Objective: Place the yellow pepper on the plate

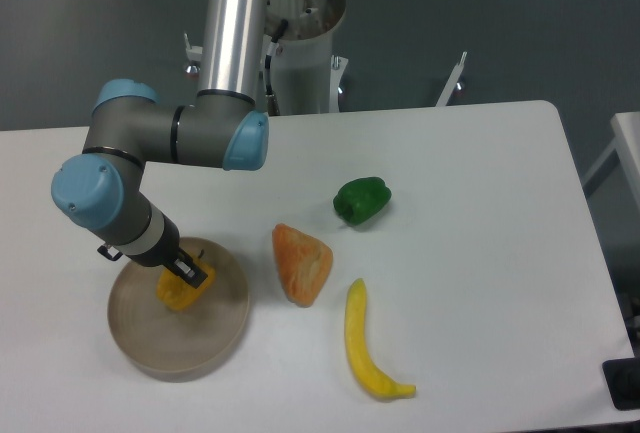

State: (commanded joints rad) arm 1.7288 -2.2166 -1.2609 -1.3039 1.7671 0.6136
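Note:
The yellow pepper is a small chunky yellow-orange piece, over the middle of the round beige plate at the table's front left. My gripper is shut on the pepper from above, its fingers partly hidden by the wrist. I cannot tell whether the pepper touches the plate's floor.
An orange triangular wedge lies just right of the plate. A green pepper sits behind it to the right. A long curved yellow piece lies near the front edge. The arm's base column stands at the back.

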